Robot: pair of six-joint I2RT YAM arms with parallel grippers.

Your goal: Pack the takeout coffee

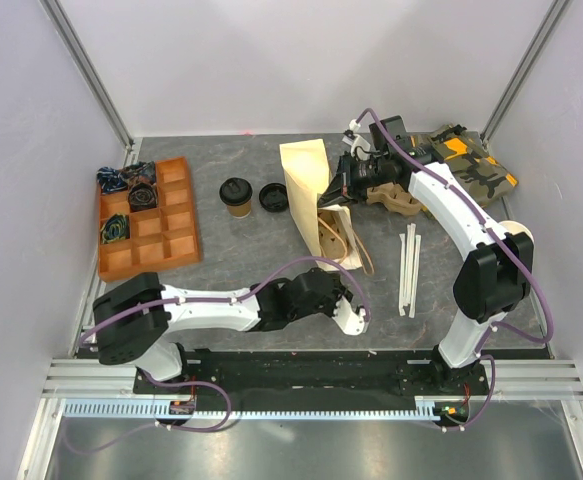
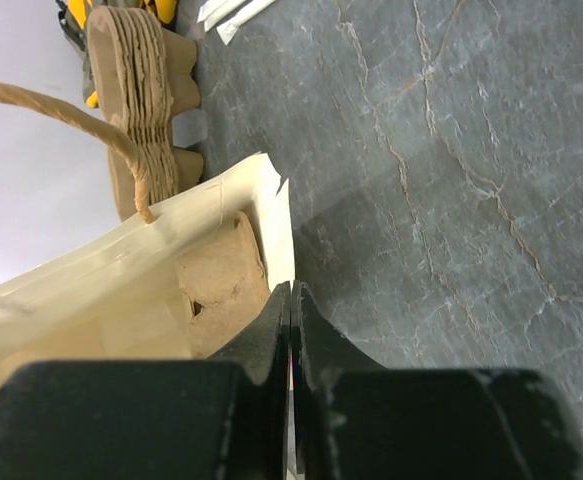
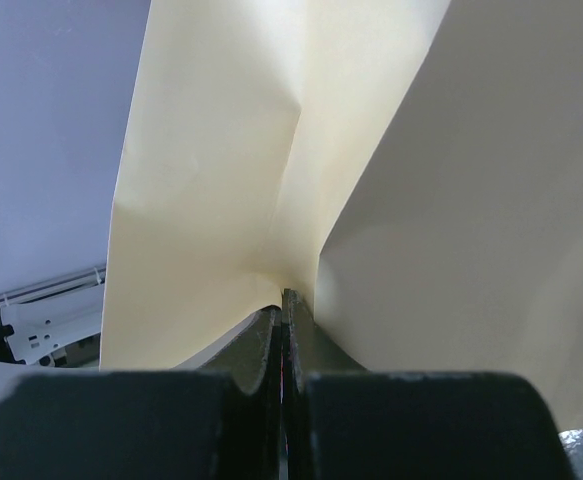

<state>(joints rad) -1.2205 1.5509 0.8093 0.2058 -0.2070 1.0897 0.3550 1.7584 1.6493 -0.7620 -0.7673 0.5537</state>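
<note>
Left hand (image 2: 291, 292): closed beside the paper bag; right hand (image 3: 288, 300): clamped tight on paper bag (image 1: 306, 172) edge. Risk: uneven pull tears paper or collapses mouth, blocking takeout coffee (image 1: 236, 196) waiting centre-left.

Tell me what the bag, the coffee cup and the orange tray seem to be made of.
The bag looks like thin matte tan paper: sharp creases, twisted cord handles. The coffee cup looks like brown paper, its lid black, faintly shiny, probably plastic. The orange tray seems rigid, evenly coloured, with straight dividers: likely plastic, though that is unsure.
</note>
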